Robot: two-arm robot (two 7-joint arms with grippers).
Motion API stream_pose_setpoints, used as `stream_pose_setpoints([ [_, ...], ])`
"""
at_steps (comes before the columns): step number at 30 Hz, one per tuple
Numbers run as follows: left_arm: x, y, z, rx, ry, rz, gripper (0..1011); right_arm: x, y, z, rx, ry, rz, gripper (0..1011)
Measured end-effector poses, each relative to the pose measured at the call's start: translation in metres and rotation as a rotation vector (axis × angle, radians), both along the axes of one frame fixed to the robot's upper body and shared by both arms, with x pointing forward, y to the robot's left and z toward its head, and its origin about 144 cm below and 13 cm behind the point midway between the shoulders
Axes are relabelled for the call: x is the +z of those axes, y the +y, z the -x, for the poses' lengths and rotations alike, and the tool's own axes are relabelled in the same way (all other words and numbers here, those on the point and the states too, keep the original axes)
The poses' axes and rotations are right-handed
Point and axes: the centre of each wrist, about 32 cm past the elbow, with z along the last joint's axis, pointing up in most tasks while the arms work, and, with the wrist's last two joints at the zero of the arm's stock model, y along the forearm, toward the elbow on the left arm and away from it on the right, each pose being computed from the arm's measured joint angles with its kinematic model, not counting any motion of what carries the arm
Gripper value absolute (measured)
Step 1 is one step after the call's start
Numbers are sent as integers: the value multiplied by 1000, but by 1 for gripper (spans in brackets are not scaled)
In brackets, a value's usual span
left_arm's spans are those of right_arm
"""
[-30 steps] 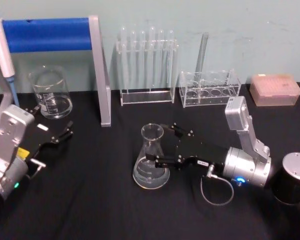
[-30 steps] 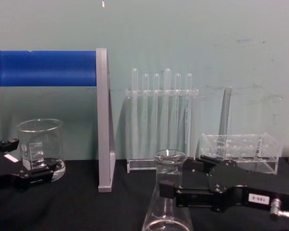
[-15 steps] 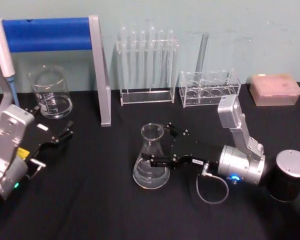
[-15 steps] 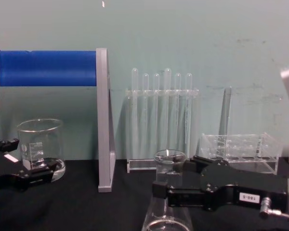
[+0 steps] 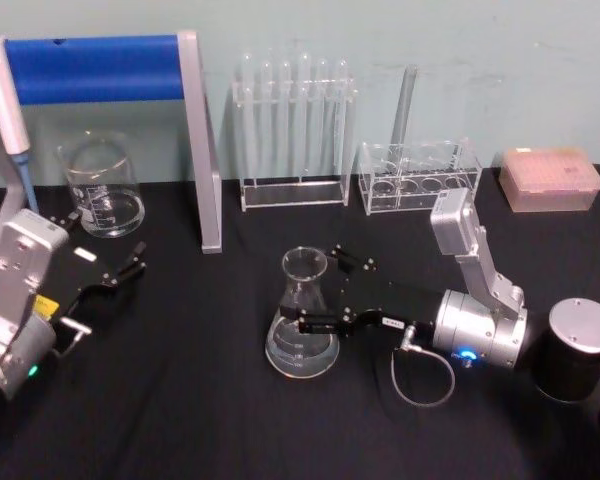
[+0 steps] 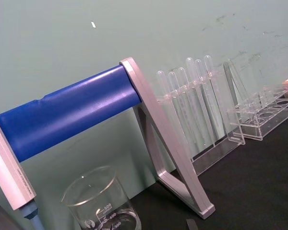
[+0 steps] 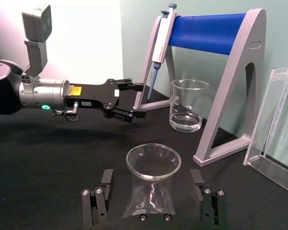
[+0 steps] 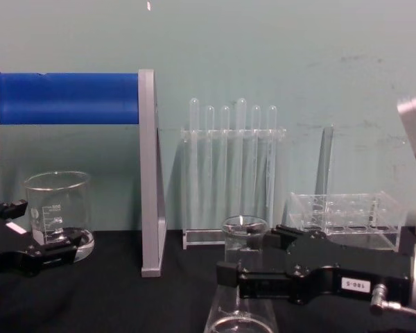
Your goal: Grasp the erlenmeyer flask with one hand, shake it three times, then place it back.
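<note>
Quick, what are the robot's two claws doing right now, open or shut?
Left gripper: open, holding nothing.
Right gripper: open, one finger each side of the erlenmeyer flask, not gripping it.

wall (image 5: pixel 500 50): pale green, plain, faint scuffs, rising straight behind the blue-barred stand (image 5: pixel 90 68) | table (image 5: pixel 180 400): black cloth under the stand, spreading forward from it | light: even and soft, dim shadow on the wall below the stand's bar (wall turns near-white beyond one end of the stand, seen from the right wrist)
</note>
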Motion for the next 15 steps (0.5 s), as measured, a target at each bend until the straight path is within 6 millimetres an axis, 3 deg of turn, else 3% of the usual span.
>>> stream_pose_setpoints([
  [15, 0, 0, 0, 0, 0, 0, 1001, 0, 0, 0, 1, 0, -2, 999],
])
